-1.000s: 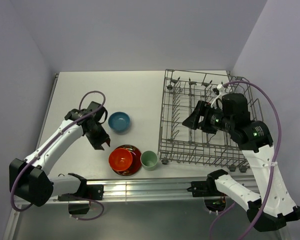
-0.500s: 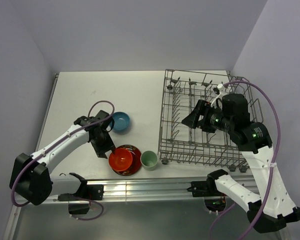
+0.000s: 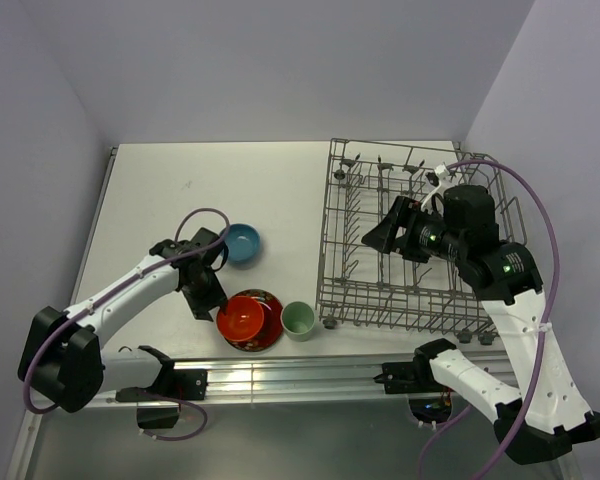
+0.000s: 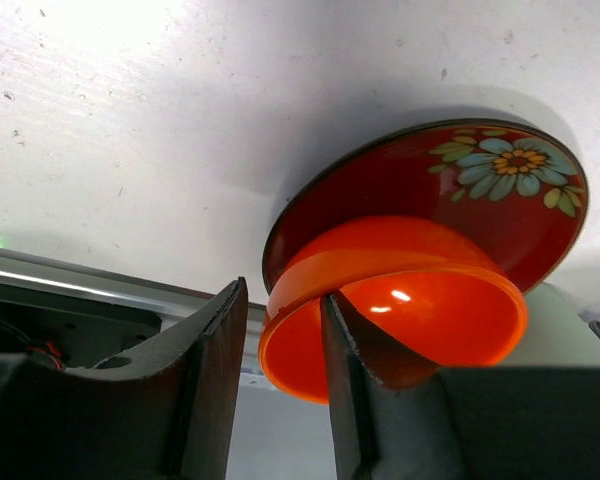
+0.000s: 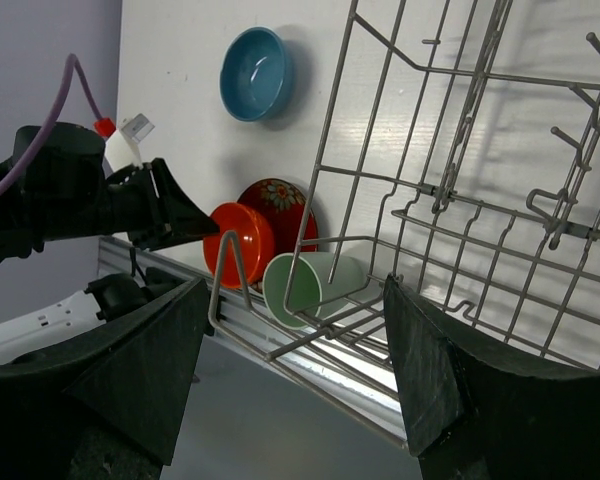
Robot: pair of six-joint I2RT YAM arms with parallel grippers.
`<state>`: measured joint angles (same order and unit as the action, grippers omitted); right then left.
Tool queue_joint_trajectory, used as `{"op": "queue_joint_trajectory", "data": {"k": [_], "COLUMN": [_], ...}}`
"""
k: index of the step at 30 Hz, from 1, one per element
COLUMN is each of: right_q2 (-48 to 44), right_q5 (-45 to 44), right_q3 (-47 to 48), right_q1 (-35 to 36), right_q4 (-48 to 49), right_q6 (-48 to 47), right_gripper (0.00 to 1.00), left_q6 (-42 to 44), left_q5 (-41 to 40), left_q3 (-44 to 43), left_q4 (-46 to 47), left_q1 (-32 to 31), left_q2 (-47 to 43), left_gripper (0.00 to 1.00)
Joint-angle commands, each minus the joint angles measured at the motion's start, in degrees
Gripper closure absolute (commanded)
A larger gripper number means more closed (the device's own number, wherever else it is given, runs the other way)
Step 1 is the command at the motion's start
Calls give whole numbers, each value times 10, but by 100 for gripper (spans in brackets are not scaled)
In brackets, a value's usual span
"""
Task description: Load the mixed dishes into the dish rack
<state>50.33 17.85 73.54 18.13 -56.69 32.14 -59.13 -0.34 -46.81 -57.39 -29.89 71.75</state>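
While the left fingers stand slightly parted astride the rim of the orange bowl, which sits on the red plate, the right fingers hang wide open and empty over the rack below them.

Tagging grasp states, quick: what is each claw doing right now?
Left claw: open, astride the rim of the orange-red bowl, not clamped yet.
Right claw: open wide, holding nothing.
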Motion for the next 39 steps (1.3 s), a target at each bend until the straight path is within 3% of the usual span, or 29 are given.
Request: {"op": "queue_joint_trajectory", "data": {"k": [1, 7, 11, 17, 26, 29, 34, 39], "right_q2": [2, 0, -1, 0, 86, 153, 229, 300], "right_q5": [1, -2, -10, -7, 29, 26, -33, -42], "right_q3": [7, 6, 10, 21, 140, 211, 297, 346], "right_q1": [2, 2, 2, 3, 30, 80, 210, 298], "right_q4": [23, 22, 18, 20, -9, -49, -55, -62], "right_q6": [1, 3, 1, 1, -73, -104, -132, -179], "right_gripper": [22, 22, 22, 22, 24, 25, 26, 30], "left_q6": [12, 9, 13, 15, 48, 53, 40, 47], "left_q5": [-14, -19, -24, -20, -54, -42, -20, -2], "left_q3": [15, 30, 15, -55, -320, -390, -399, -407], "left_q4": [18, 28, 14, -44, -199, -214, -213, -213], "left_q1": [-3, -2, -2, -2, -21, -37, -61, -69], "left_q2": [-13, -32, -32, -48, 34, 59, 67, 75], "left_gripper": [60, 72, 99, 100, 100, 100, 100, 100]}}
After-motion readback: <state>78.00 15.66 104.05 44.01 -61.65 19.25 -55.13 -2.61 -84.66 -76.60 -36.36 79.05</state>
